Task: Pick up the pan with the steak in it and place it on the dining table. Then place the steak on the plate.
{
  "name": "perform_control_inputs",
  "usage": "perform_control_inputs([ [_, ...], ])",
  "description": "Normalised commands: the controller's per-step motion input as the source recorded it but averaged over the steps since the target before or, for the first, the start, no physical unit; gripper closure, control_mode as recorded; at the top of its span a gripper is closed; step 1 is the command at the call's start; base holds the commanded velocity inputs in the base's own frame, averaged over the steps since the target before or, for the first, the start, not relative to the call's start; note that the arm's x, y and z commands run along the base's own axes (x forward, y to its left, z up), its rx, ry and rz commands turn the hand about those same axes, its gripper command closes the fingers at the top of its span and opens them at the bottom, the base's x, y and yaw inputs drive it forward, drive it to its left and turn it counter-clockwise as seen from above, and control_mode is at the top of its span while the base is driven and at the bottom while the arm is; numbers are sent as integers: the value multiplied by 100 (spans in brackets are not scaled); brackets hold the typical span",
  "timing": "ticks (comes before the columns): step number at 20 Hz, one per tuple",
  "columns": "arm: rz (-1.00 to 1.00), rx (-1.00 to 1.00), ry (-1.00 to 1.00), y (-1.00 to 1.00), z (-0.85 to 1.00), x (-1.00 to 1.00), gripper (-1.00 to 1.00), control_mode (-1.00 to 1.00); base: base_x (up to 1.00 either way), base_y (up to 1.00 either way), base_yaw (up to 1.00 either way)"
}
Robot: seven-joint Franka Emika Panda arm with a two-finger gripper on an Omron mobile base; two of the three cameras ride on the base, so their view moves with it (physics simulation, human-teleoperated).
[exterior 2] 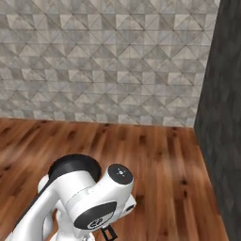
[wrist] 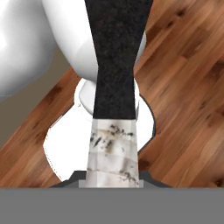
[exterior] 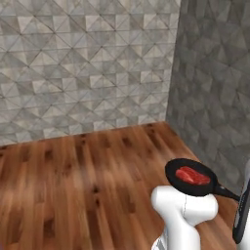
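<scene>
I count one pan (exterior: 191, 177) at about four o'clock in my left base view, up above the wood floor (exterior: 88, 185), with one steak (exterior: 192, 175) lying in it. Its handle (exterior: 227, 192) runs toward four o'clock (the tip is cut off by a dark upright piece). The gripper's fingertips are hidden; the jaws are nearly closed, apparently clamping that handle (wrist: 116, 57).
</scene>
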Motion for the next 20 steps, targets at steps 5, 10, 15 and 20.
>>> perform_control_inputs([
  [5, 0, 0, 0, 0, 0, 0, 100, 100, 100, 0, 0],
  [10, 0, 0, 0, 0, 0, 0, 100, 100, 100, 0, 0],
  [15, 0, 0, 0, 0, 0, 0, 100, 100, 100, 0, 0],
  [20, 0, 0, 0, 0, 0, 0, 100, 100, 78, -5, 22],
])
